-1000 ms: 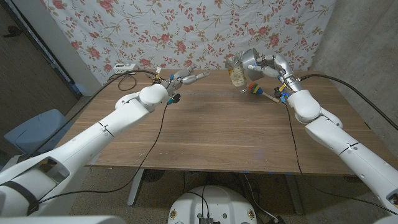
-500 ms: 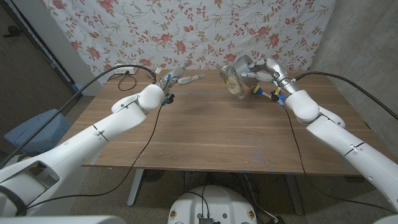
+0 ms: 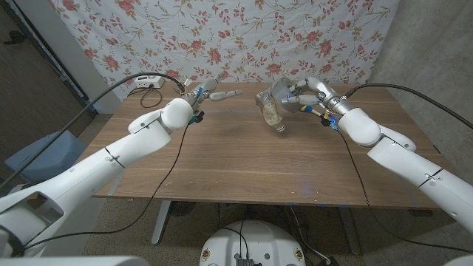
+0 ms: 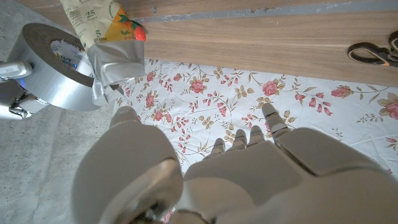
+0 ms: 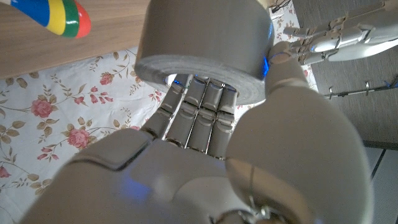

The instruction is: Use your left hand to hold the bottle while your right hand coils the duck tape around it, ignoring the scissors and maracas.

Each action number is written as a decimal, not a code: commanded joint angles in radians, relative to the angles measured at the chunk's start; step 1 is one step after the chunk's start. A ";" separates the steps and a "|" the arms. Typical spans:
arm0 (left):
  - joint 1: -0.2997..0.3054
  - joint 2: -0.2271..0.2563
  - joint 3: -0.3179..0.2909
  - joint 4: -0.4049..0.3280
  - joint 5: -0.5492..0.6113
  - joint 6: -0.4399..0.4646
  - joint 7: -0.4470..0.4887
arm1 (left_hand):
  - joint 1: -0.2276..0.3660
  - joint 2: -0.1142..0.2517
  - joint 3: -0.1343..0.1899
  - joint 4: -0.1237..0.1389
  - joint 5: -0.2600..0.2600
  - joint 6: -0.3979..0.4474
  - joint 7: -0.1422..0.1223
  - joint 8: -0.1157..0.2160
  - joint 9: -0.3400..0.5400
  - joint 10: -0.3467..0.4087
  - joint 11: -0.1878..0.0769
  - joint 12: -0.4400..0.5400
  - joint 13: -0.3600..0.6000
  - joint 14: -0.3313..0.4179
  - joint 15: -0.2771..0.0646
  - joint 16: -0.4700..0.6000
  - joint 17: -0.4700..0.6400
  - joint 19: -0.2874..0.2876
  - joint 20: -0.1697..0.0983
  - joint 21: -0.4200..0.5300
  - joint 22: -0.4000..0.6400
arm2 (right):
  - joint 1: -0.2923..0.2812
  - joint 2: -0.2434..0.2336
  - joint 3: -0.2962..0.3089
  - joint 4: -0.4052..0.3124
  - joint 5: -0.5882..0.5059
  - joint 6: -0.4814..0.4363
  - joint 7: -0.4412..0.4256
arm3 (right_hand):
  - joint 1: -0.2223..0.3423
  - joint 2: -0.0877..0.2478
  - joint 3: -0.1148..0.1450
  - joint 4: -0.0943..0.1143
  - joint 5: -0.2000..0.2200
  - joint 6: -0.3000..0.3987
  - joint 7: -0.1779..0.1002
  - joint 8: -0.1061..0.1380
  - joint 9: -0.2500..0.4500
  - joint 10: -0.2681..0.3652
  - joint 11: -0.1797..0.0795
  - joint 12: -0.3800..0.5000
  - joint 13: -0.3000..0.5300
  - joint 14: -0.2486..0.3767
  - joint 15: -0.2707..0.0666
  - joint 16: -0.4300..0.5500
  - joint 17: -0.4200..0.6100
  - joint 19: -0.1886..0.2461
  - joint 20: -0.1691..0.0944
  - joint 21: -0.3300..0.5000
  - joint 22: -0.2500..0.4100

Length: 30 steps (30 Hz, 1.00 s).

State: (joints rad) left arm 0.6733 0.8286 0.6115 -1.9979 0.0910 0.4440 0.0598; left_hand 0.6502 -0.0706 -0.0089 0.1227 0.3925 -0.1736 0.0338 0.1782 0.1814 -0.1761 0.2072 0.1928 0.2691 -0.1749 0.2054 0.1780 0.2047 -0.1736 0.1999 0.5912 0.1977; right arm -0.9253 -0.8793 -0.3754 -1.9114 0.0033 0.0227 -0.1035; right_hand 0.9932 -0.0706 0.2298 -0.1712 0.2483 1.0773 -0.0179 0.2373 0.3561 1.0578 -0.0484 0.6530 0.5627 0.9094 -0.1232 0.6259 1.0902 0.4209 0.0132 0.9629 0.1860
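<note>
While the grey roll of duct tape (image 5: 205,46) is gripped by the right hand (image 3: 307,92), a clear plastic bottle (image 3: 272,108) hangs tilted from its strip above the wooden table (image 3: 244,155). Spread and holding nothing, the left hand (image 3: 216,94) is seen well apart. Black-handled scissors (image 4: 373,51) are cut off at the left wrist view's edge.

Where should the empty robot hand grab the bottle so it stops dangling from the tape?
Probably around the bottle's bare middle, below the taped top. The left hand would come from its own side, since the right hand and the duck tape roll crowd the other. The bottle hangs tilted off the table, so the fingers should wrap across its round body.
</note>
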 commanded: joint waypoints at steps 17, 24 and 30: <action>0.035 0.045 -0.023 -0.106 0.014 0.068 -0.068 | -0.004 0.002 -0.014 -0.002 0.016 -0.500 0.011 0.006 0.003 -0.463 0.004 0.011 -0.002 -0.454 0.005 0.012 -0.001 -0.528 0.010 -0.015 0.005 | 0.142 -0.026 -0.150 0.059 0.032 -0.126 0.267 | 0.208 0.219 0.064 0.029 0.001 0.007 -0.007 0.004 0.001 0.028 -0.021 -0.002 0.005 -0.004 -0.072 0.002 -0.009 -0.011 -0.004 0.013 0.002; 0.059 0.060 -0.040 -0.135 0.006 0.082 -0.059 | -0.003 0.002 -0.016 -0.002 0.018 -0.498 0.013 0.007 0.003 -0.461 0.006 0.012 -0.003 -0.453 0.005 0.013 -0.002 -0.527 0.011 -0.017 0.006 | 0.162 -0.010 -0.167 0.098 0.033 -0.138 0.266 | 0.208 0.221 0.061 0.029 0.000 0.006 -0.012 0.003 0.001 0.024 -0.022 -0.006 0.001 -0.008 -0.075 -0.001 -0.018 -0.013 -0.004 0.015 0.001; 0.076 0.073 -0.054 -0.148 -0.005 0.077 -0.056 | -0.002 0.001 -0.019 -0.003 0.021 -0.492 0.017 0.009 0.003 -0.458 0.007 0.014 -0.004 -0.451 0.005 0.015 -0.002 -0.525 0.011 -0.020 0.006 | 0.187 0.012 -0.191 0.138 0.033 -0.146 0.275 | 0.209 0.223 0.058 0.029 -0.002 0.005 -0.014 0.000 -0.002 0.021 -0.020 -0.012 -0.004 -0.012 -0.075 -0.003 -0.025 -0.017 -0.004 0.016 0.001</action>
State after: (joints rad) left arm 0.7172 0.8771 0.5816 -2.1086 0.1009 0.5137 -0.0011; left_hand 0.6503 -0.0705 -0.0202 0.1174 0.4069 -0.1735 0.0414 0.1782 0.1814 -0.1760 0.2072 0.1999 0.2645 -0.1749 0.2054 0.1859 0.1998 -0.1736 0.1999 0.5729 0.2028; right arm -0.7806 -0.8968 -0.5248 -1.8364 0.0369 -0.1016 0.1474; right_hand 0.9915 -0.0688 0.2298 -0.1712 0.2457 1.0773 -0.0180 0.2376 0.3531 1.0595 -0.0467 0.6413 0.5596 0.9031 -0.1221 0.6213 1.0648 0.4049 0.0076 0.9718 0.1862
